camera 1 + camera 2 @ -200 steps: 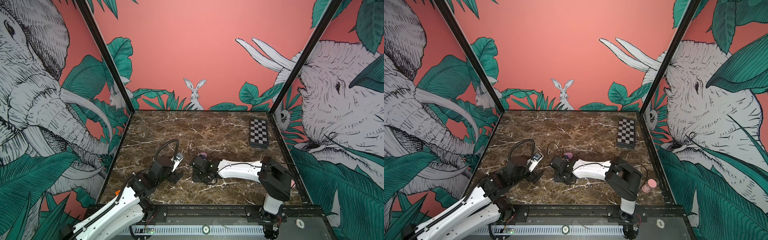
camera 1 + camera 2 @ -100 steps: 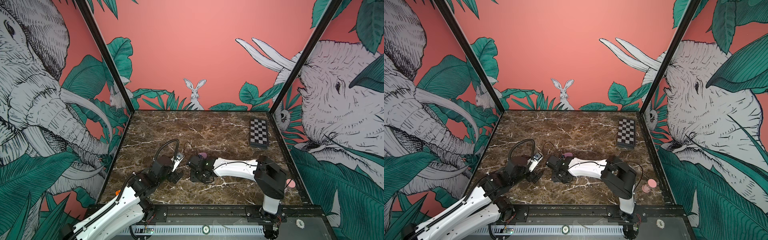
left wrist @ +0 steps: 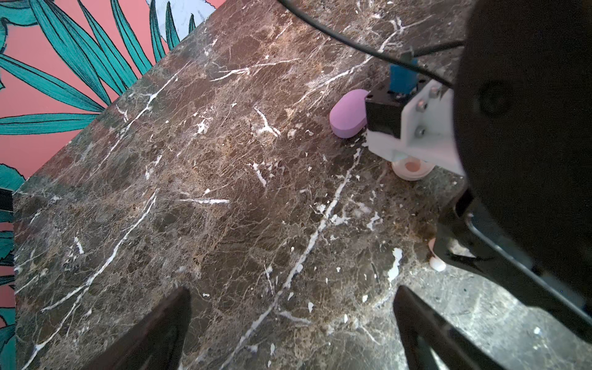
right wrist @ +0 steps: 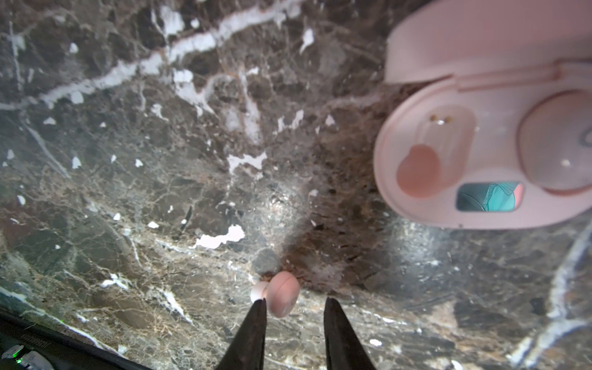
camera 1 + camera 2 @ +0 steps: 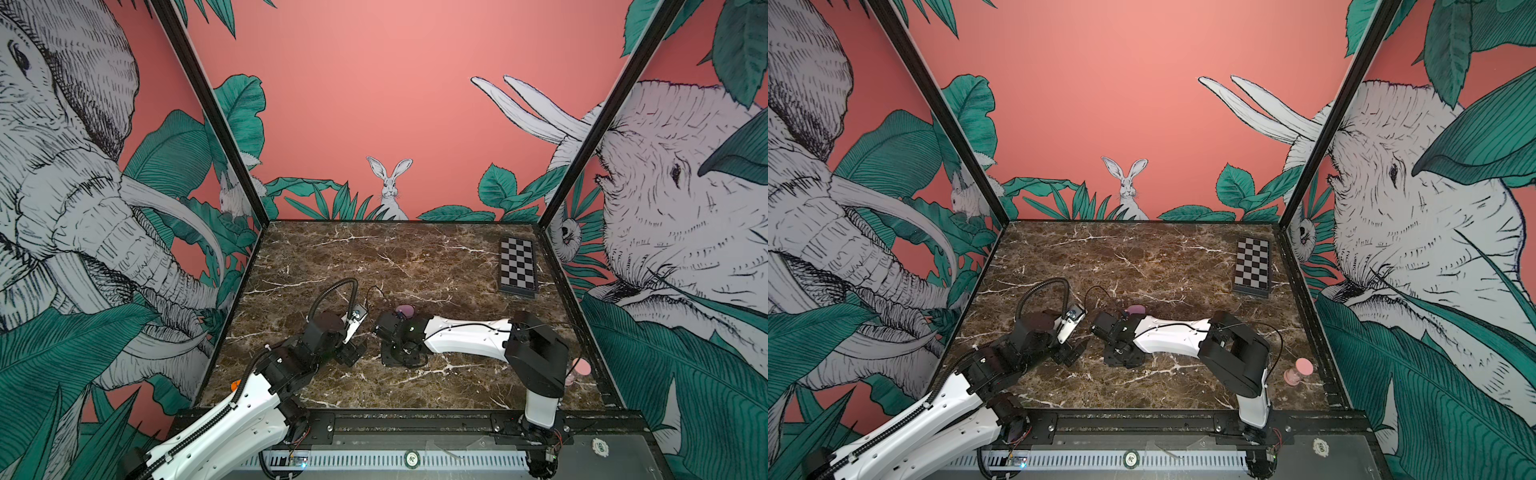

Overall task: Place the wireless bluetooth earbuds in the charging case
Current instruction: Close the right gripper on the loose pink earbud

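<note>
In the right wrist view, the right gripper (image 4: pixel 293 307) sits low over the marble table (image 4: pixel 128 192) at the bottom centre of the frame, its two dark fingers (image 4: pixel 256 323) narrowed around a peach earbud (image 4: pixel 283 298) that lies just ahead of the tips, one finger touching its pale tip. Over the last second the right arm has slid leftward across both top views and its jaws have been drawing in, so a pinch is under way but not yet sealed; the earbud rests on the table, not lifted. The open pink case (image 4: pixel 480 160) fills the upper right, one socket empty, the other already filled by an earbud. The left gripper (image 3: pixel 288 320) stays spread wide and empty. The open case's raised lid shows lilac near the upper right of the left wrist view.
</note>
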Controlling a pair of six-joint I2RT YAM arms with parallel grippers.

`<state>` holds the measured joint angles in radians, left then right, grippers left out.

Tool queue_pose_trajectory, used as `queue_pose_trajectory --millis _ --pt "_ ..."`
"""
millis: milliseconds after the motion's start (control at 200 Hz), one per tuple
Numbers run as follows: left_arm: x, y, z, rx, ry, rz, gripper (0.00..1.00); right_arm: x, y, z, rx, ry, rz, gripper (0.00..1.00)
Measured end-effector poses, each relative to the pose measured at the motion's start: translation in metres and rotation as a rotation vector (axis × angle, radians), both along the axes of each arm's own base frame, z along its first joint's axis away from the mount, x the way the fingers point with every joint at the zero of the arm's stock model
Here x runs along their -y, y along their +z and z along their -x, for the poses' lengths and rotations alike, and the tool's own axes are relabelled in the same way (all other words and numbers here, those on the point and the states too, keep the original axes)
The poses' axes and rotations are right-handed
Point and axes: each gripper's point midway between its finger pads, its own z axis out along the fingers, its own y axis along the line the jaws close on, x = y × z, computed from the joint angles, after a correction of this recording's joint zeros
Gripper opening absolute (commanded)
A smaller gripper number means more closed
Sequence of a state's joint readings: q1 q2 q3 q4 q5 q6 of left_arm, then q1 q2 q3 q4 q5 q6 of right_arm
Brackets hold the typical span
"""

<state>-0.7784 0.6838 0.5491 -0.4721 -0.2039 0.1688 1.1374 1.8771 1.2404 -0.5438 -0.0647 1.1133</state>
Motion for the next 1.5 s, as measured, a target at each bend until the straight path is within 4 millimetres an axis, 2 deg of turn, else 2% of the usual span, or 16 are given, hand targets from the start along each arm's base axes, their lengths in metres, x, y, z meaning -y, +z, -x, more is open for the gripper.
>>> queue_pose_trajectory --millis 705,1500 --pt "0.0 0.0 0.0 0.0 0.0 0.0 0.99 -0.006 -0.006 0.002 -0.023 0.014 -0.002 0.24" --pt "0.001 0.0 -0.001 -0.001 0.0 -0.001 0.99 -0.013 -0.007 0.001 -0.032 0.03 -0.018 0.23"
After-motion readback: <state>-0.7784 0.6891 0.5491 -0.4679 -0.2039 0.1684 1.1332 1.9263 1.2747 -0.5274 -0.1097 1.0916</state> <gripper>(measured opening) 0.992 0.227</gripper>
